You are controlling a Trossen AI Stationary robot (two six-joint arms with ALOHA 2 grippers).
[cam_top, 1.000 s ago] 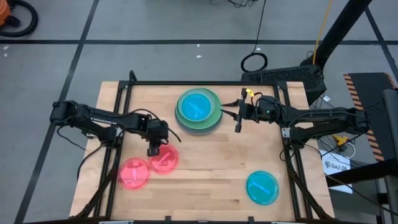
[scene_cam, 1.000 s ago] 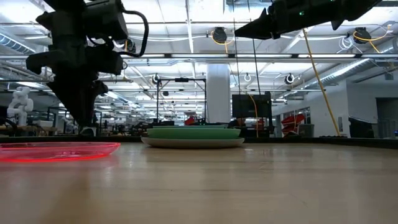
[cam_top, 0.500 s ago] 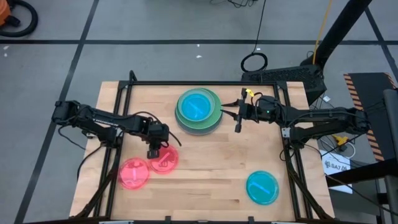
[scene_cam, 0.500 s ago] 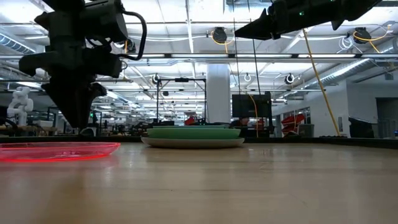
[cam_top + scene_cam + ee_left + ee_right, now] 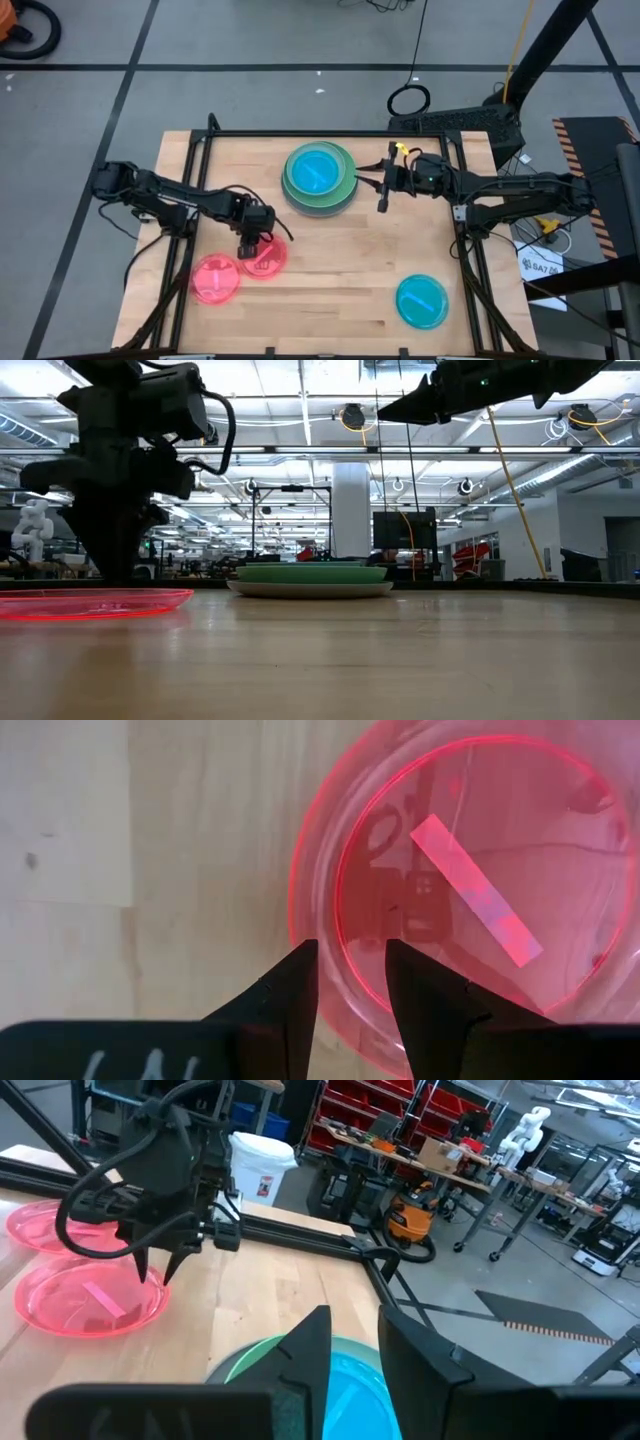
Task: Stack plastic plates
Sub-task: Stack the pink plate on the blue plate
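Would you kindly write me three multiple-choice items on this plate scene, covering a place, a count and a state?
1. Where does the lone blue plate lie?
A. near right corner
B. on the stack
C. beside the pink plates
2. How many pink plates show?
A. one
B. two
C. four
3. The left gripper's fingers are:
A. astride a pink plate's rim
B. carrying a blue plate
C. over bare wood

Answers:
1. A: lone blue plate lies apart from the stack.
2. B: pink plates.
3. A: left gripper straddles the rim.
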